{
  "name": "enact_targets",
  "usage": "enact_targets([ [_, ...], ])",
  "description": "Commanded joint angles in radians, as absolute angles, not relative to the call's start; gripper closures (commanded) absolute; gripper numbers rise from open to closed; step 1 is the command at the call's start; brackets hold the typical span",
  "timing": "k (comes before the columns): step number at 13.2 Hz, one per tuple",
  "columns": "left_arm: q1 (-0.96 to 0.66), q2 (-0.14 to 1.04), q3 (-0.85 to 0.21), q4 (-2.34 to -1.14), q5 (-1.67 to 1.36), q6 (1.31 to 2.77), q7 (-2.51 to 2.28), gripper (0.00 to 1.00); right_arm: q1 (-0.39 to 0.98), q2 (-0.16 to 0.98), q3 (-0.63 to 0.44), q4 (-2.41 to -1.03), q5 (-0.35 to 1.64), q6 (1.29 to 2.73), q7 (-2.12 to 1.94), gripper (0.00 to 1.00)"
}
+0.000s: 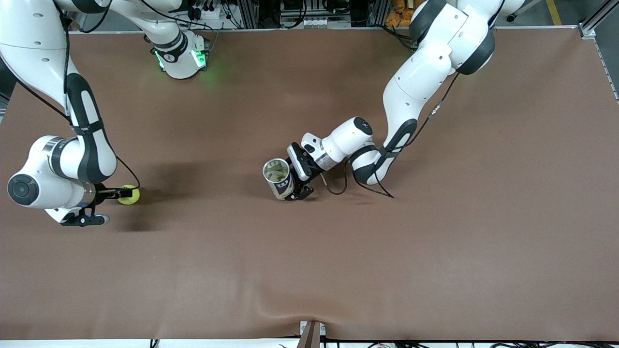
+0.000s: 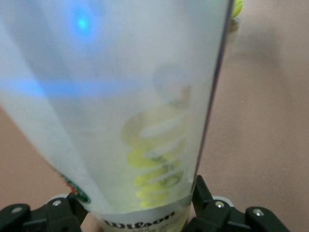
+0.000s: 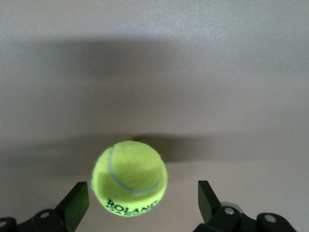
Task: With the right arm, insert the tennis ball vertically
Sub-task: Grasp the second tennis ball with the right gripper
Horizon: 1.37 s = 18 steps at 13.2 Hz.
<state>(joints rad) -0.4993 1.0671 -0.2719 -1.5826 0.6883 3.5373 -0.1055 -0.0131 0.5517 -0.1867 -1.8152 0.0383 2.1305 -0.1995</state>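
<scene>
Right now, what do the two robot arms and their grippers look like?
Both arms have glossy white rounded shells with black joint sections and thin black cables along them. The right arm's base glows green. The slim black two-finger right gripper and the matching left gripper have silver screws at the finger mounts.

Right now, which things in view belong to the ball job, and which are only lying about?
For the job:
- tennis ball, between the open right claw
- ball can, upright in the left claw

Lying about:
- nothing else on the table
</scene>
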Motion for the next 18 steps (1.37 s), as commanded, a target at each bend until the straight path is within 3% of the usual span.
enact_targets([
  [1,-0.502,1.074,-0.273,-1.569,0.704,3.553,-0.115,0.12,-0.017,0.543,-0.176,-1.821,0.057,2.140,-0.134,0.00],
  [11,-0.499,1.074,-0.273,-1.569,0.706,3.553,-0.115,0.08,-0.012,0.583,-0.176,-1.847,0.057,2.180,-0.130,0.00],
  [12,-0.499,1.074,-0.273,-1.569,0.704,3.553,-0.117,0.04,-0.014,0.583,-0.176,-1.853,0.057,2.192,-0.129,0.00],
  [14,-0.495,1.074,-0.273,-1.569,0.706,3.553,-0.117,0.00,-0.008,0.580,-0.176,-1.852,0.057,2.195,-0.109,0.67],
  [15,-0.495,1.074,-0.273,-1.569,0.706,3.553,-0.118,0.00,-0.005,0.574,-0.176,-1.848,0.052,2.188,-0.112,0.89],
  [16,-0.495,1.075,-0.273,-1.569,0.704,3.553,-0.120,0.00,-0.002,0.562,-0.175,-1.844,0.049,2.183,-0.117,1.00],
  [18,-0.495,1.075,-0.275,-1.569,0.704,3.553,-0.121,0.00,0.041,0.511,-0.179,-1.815,0.035,2.110,-0.111,1.00],
])
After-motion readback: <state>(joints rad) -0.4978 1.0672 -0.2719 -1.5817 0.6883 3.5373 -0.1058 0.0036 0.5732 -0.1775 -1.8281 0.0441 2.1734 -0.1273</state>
